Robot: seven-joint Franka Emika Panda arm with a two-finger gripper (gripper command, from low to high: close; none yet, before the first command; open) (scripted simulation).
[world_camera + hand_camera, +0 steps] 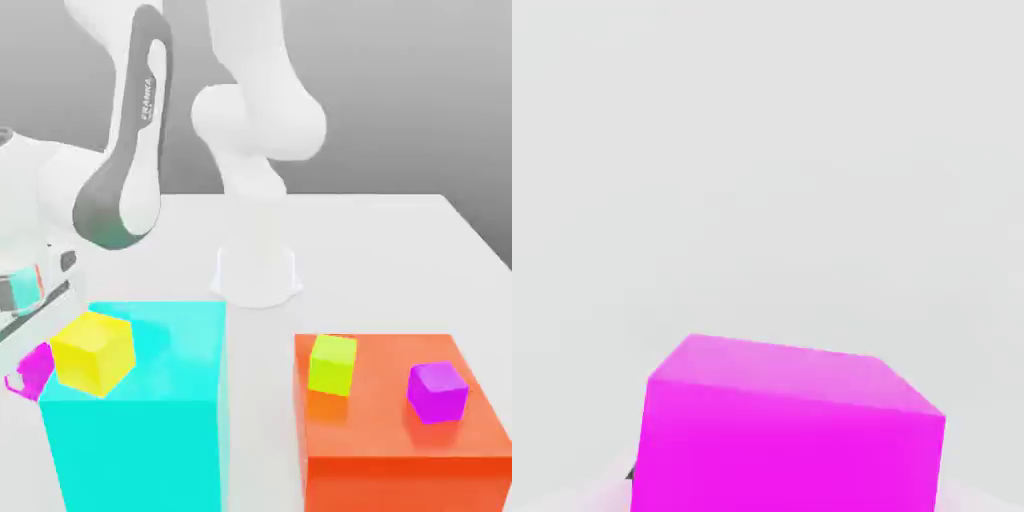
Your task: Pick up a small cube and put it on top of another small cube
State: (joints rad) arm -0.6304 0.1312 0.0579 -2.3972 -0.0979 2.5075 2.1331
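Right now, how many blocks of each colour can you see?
Pink small cubes: 2
Yellow cube: 1
Green cube: 1
Big blue block: 1
Big orange block: 1
Total: 6

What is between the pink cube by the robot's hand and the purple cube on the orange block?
The big cyan block, with the yellow cube on top, stands between the pink cube and the purple cube. The lime cube sits beside the purple one.

bright even light, soft shadows
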